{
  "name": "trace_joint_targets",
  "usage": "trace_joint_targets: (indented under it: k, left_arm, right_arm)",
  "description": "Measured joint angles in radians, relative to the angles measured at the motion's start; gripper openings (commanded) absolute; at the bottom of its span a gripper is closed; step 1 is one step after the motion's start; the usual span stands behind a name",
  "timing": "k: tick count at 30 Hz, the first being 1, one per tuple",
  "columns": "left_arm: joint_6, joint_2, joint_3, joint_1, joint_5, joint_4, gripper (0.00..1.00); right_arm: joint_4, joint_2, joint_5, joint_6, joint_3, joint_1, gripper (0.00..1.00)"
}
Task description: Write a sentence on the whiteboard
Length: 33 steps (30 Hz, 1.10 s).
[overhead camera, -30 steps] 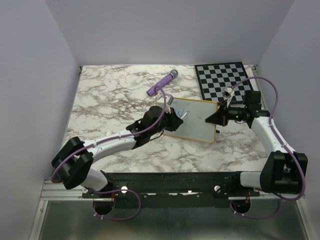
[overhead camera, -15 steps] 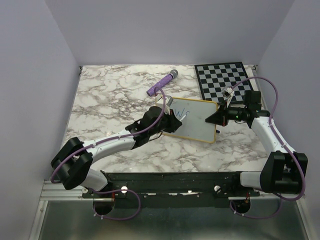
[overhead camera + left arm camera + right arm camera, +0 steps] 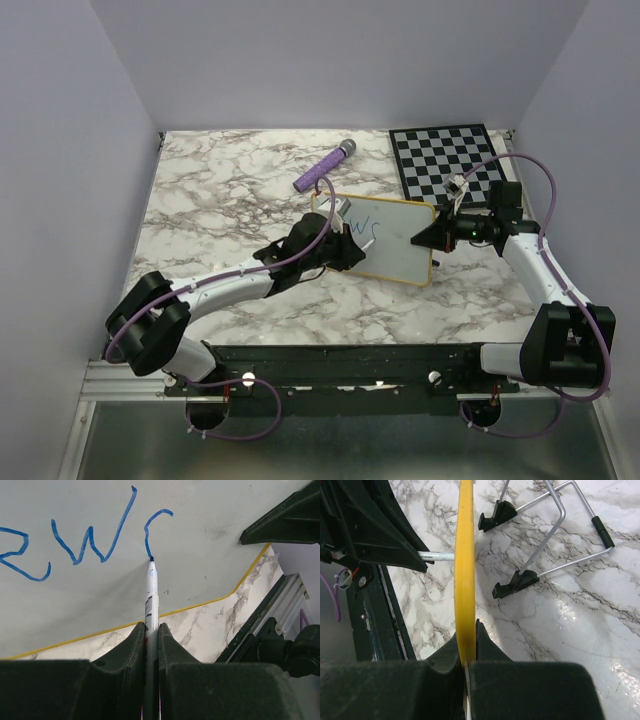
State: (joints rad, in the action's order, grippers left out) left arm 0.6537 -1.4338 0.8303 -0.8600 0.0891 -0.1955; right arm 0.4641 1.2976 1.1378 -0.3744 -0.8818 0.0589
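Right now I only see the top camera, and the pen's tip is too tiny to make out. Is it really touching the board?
Observer: Yes. In the left wrist view the marker tip sits on the whiteboard, at the foot of a blue c.
Operator: Is the left pincer squeezing it?
Observer: Yes, the left pincer is shut on the marker's barrel.
Operator: What's the other pincer doing?
Observer: The right pincer clamps the board's yellow frame, seen edge-on.
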Motion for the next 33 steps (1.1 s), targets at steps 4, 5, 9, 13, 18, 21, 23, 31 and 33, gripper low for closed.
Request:
trace_joint_targets:
  k: [4, 5, 9, 13, 18, 21, 23, 31, 33]
  left_arm:
    - [0.000, -0.012, 0.012, 0.000, 0.020, 0.006, 0.00]
    - [-0.001, -0.013, 0.013, 0.000, 0.022, 0.006, 0.00]
    - [-0.001, -0.021, 0.025, 0.000, 0.033, 0.011, 0.00]
    - [-0.001, -0.031, 0.047, -0.001, 0.041, 0.013, 0.00]
    - [-0.002, -0.034, 0.072, -0.001, 0.043, 0.012, 0.00]
    - [-0.002, -0.031, 0.074, -0.001, 0.043, 0.011, 0.00]
    - [-0.002, -0.022, 0.072, -0.001, 0.043, 0.012, 0.00]
    - [-0.006, 0.131, 0.048, 0.008, 0.042, 0.013, 0.00]
    - [-0.010, 0.158, 0.045, 0.014, 0.042, 0.011, 0.00]
  right_arm:
    - [0.000, 0.000, 0.000, 0.000, 0.000, 0.000, 0.01]
    - [0.000, 0.000, 0.000, 0.000, 0.000, 0.000, 0.00]
    - [0.000, 0.000, 0.000, 0.000, 0.000, 0.000, 0.01]
    - [-0.001, 0.000, 0.000, 0.000, 0.000, 0.000, 0.01]
    - [-0.001, 0.000, 0.000, 0.000, 0.000, 0.000, 0.01]
    - [-0.002, 0.000, 0.000, 0.000, 0.000, 0.000, 0.00]
    - [-0.002, 0.000, 0.000, 0.000, 0.000, 0.000, 0.01]
    - [-0.002, 0.000, 0.000, 0.000, 0.000, 0.000, 0.00]
    - [-0.002, 0.000, 0.000, 0.000, 0.000, 0.000, 0.01]
